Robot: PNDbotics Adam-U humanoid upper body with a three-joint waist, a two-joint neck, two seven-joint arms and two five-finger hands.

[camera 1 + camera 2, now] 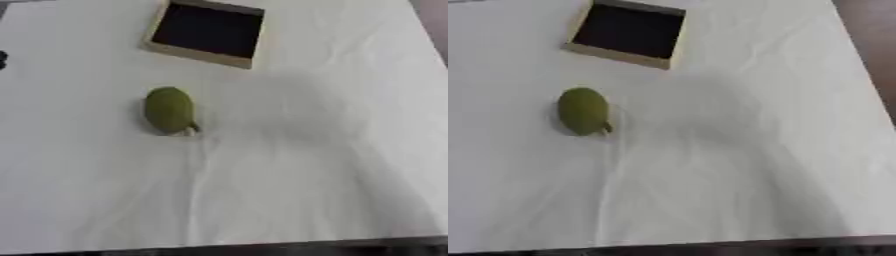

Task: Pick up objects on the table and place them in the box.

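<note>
Green fruit (170, 110), seemingly, lies untouched near box (207, 32); robot hand state untellable.

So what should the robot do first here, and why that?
Probably bring a hand down over the green fruit to grasp it. It is the only loose thing on the white table, it lies apart from the box, which looks empty, and only a fingertip of the left hand shows in the views yet. Which hand suits best I cannot tell.
</note>
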